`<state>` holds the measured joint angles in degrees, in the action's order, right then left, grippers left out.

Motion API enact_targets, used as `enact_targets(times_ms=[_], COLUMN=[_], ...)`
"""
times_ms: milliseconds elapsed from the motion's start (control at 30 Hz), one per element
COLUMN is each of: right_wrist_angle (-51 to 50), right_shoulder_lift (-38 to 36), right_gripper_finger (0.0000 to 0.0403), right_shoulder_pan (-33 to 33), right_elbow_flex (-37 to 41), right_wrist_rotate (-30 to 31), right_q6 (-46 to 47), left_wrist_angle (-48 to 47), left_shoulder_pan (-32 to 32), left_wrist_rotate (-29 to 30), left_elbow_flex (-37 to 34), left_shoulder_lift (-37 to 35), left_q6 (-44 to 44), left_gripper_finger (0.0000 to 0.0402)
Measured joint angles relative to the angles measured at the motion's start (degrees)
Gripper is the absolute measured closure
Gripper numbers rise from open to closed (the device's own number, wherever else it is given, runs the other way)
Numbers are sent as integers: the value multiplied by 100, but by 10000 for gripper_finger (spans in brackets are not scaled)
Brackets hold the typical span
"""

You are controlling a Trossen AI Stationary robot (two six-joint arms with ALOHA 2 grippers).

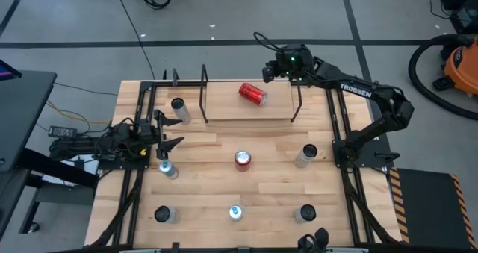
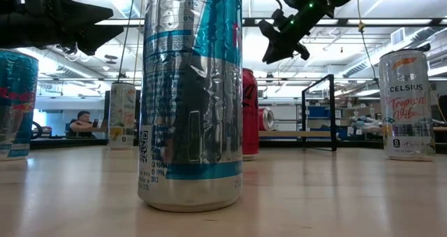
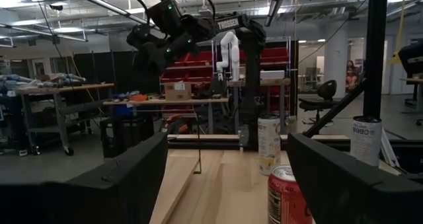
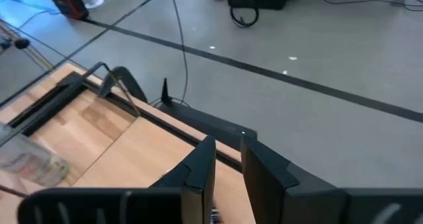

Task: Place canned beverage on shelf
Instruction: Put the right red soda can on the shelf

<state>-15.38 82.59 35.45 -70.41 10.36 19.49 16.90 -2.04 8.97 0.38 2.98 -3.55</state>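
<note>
Right gripper (image 1: pixel 270 72) shut, empty, hovers just beside red can (image 1: pixel 252 94), which lies tipped on shelf (image 1: pixel 224 104) board, probably rolled on release. Left gripper (image 1: pixel 170 132) open, empty, waits near left edge among standing cans.

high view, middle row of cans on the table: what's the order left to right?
Left gripper, open, beside the row, → blue and silver can → silver-topped red can → silver can. The red can lying on its side on the shelf sits farther back, outside this row.
</note>
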Motion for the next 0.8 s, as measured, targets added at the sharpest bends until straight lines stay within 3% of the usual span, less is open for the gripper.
enact_targets(times_ms=[167,467,800], right_wrist_angle=[-17,-90,-103], right_shoulder_lift=[0,0,0], right_gripper_finger=[321,314,305], right_shoulder_pan=[51,261,231], right_elbow_flex=[0,0,0], right_wrist_rotate=[-69,-914,-725], right_q6=[-320,-457,-918], left_wrist_angle=[-2,-4,-8], left_shoulder_pan=[0,1,0], left_wrist_rotate=[-2,0,0], left_elbow_flex=[0,0,0], left_shoulder_lift=[0,0,0], left_q6=[0,0,-9], left_gripper_finger=[86,86,86])
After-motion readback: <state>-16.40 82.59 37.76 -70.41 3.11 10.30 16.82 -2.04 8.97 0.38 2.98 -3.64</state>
